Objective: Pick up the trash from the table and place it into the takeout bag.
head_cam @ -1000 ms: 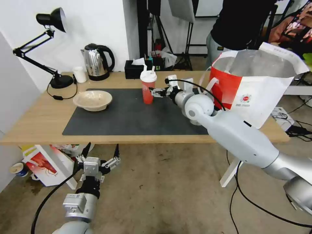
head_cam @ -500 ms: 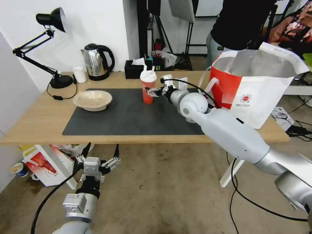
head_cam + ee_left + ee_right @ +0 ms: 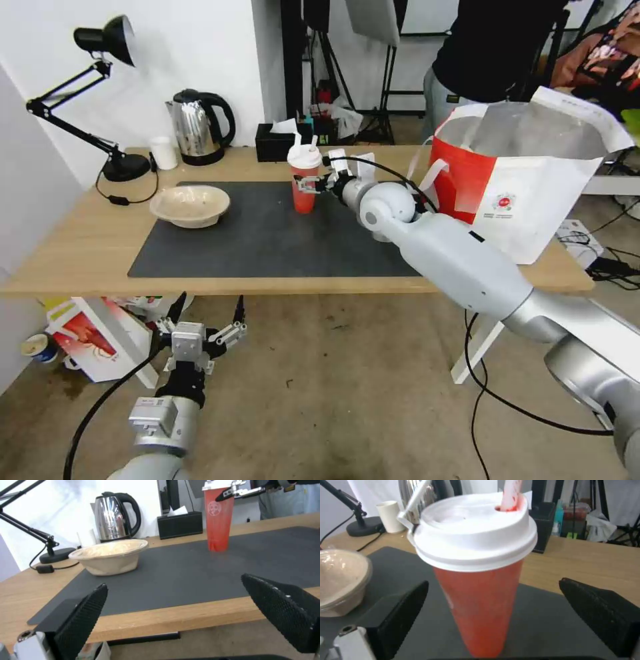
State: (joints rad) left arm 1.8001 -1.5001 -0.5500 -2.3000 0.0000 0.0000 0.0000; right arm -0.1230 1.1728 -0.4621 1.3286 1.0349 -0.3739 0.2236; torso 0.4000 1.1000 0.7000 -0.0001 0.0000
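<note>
One red cup point(image 3: 304, 180) | one beige bowl point(image 3: 191, 205) | right end effector point(image 3: 309, 185) open

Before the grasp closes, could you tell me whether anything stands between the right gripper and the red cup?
Nothing visible does: the right gripper is open, its fingers flanking the red cup on the mat.

The right arm hides part of the takeout bag point(image 3: 527, 193); the red cup's point(image 3: 480, 600) straws run past the right wrist view's edge.
</note>
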